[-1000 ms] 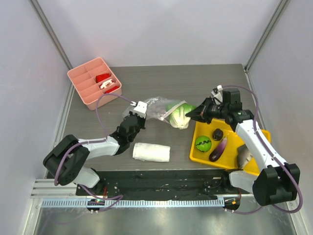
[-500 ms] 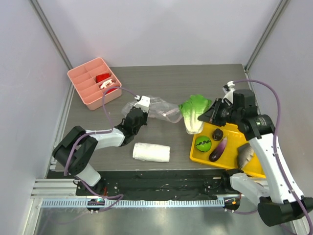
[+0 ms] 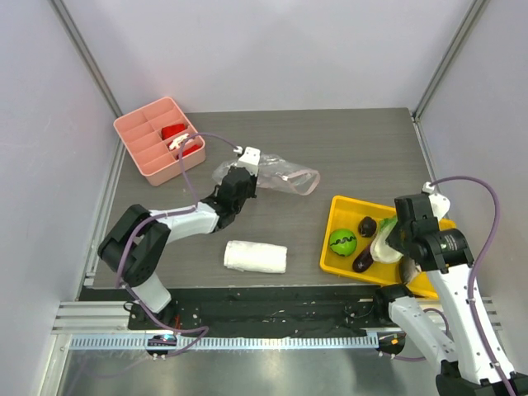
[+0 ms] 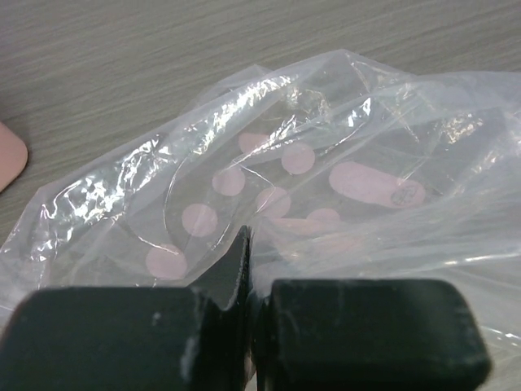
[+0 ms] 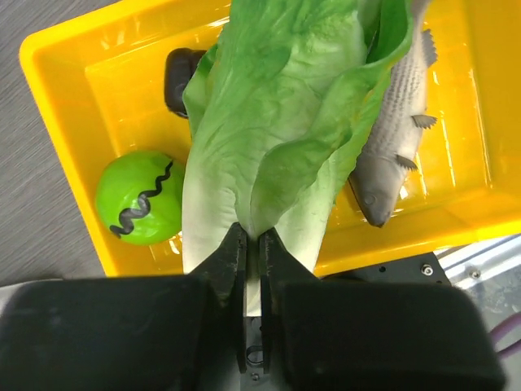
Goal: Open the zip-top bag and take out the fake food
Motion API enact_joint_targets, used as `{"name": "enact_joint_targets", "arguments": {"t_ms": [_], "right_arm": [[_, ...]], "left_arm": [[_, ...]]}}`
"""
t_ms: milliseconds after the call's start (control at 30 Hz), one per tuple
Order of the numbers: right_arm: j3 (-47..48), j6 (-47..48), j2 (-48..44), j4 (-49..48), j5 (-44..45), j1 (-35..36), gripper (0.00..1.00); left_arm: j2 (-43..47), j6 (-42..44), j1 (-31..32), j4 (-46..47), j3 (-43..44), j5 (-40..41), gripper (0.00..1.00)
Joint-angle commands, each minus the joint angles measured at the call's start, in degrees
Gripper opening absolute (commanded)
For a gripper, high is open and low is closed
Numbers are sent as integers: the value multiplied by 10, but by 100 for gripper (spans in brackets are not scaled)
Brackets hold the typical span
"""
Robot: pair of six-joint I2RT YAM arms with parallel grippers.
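- The right pincer [image 5: 251,244] is clamped on the pale stem end of the cabbage [image 5: 277,122]. The cabbage's long axis runs straight out from the fingertips, leafy end farthest away.
- The yellow tray [image 5: 49,73] lies directly under that pincer and its load, so the coming move looks like a simple lowering and release. Whether the leaves already touch the tray, I cannot tell.
- In the tray, the green ball [image 5: 138,195] sits just beside the cabbage on one flank and a toy fish [image 5: 391,147] on the other. The eggplant [image 3: 364,261] shows only from above, near the cabbage.
- The left pincer [image 4: 252,261] is pressed together on a fold of the zip-top bag [image 4: 326,163]. The bag spreads out ahead of its tips, held up off the tabletop [image 3: 346,148], and looks empty.
- The right arm is the one at the tray; the left pincer and bag are well apart from it.
- A second ago the cabbage was at the bag's mouth. Half a second ago it hung clear of the bag at the tray's near edge. Now it is over the tray, and the left pincer still holds the bag.
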State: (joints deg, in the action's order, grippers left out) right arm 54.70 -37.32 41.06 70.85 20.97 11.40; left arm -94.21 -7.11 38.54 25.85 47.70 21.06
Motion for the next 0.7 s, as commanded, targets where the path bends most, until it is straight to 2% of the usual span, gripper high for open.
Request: {"name": "enact_joint_targets", "arguments": {"t_ms": [0, 33, 67, 100, 133, 167, 233, 267, 300, 367, 467, 500, 533, 667], "right_arm": [[2, -31, 19, -3, 34, -1, 16], [-1, -32, 28, -2, 22, -2, 20], [-6, -28, 28, -15, 4, -1, 47], [-11, -26, 26, -23, -14, -1, 60], [-19, -26, 22, -30, -28, -1, 70], [-20, -25, 12, -40, -34, -1, 86], [-15, -21, 1, -48, -37, -1, 99], [-11, -13, -8, -57, -43, -2, 100], [-6, 7, -11, -64, -50, -1, 100], [16, 27, -16, -76, -72, -2, 100], [46, 82, -24, -103, -123, -1, 100], [53, 86, -33, -107, -123, -1, 100], [60, 94, -40, -115, -123, -1, 100], [62, 87, -70, -176, -155, -2, 100]], "left_arm": [[-11, -7, -1, -16, 45, 15, 13], [-8, -8, -1, -20, 49, 17, 20], [-1, -8, -2, -21, 47, 13, 28], [16, -5, -1, -16, 42, 7, 42], [28, -4, -2, -15, 31, 4, 48], [40, -3, -1, -17, 26, -7, 52], [86, 3, -1, -37, 16, -15, 58], [101, 0, -1, -52, 15, -19, 61], [121, -7, -1, -66, 16, -51, 99], [173, -16, -1, -132, 33, -113, 100], [240, -62, -2, -183, 43, -232, 100], [256, -77, -1, -184, 40, -260, 100], [272, -103, -1, -182, 27, -327, 100], [338, -179, -1, -184, 6, -432, 100]]}}
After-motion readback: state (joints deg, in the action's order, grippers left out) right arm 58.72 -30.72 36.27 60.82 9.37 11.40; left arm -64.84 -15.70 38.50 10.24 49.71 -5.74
